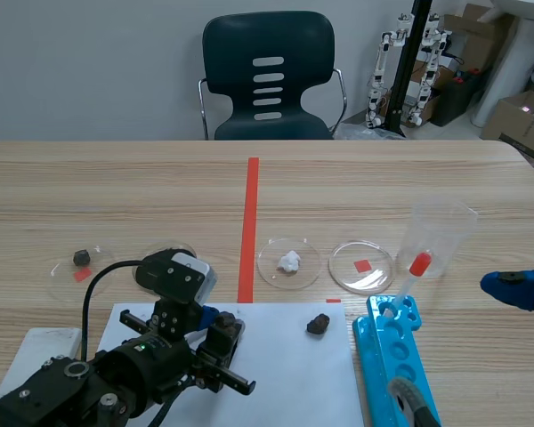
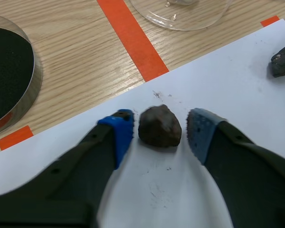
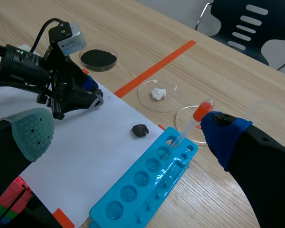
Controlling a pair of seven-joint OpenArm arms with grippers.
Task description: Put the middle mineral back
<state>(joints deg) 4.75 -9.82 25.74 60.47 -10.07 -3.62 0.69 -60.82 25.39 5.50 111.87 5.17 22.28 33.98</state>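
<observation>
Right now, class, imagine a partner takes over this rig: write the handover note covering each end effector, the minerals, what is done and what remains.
Left end effector: opening, straddling the rough brown mineral lump on the white paper sheet, letting it go.
Right end effector: open, empty, by the blue plastic well tray.
A second dark mineral lump lies on the paper.
Done: lump gripped and set down on the paper.
Left: open fully, move away from the lump. One clear round dish stands empty.

Dark chair [image 1: 269, 76] behind wooden table [image 1: 116, 187], grey wall [image 1: 89, 62].
</observation>
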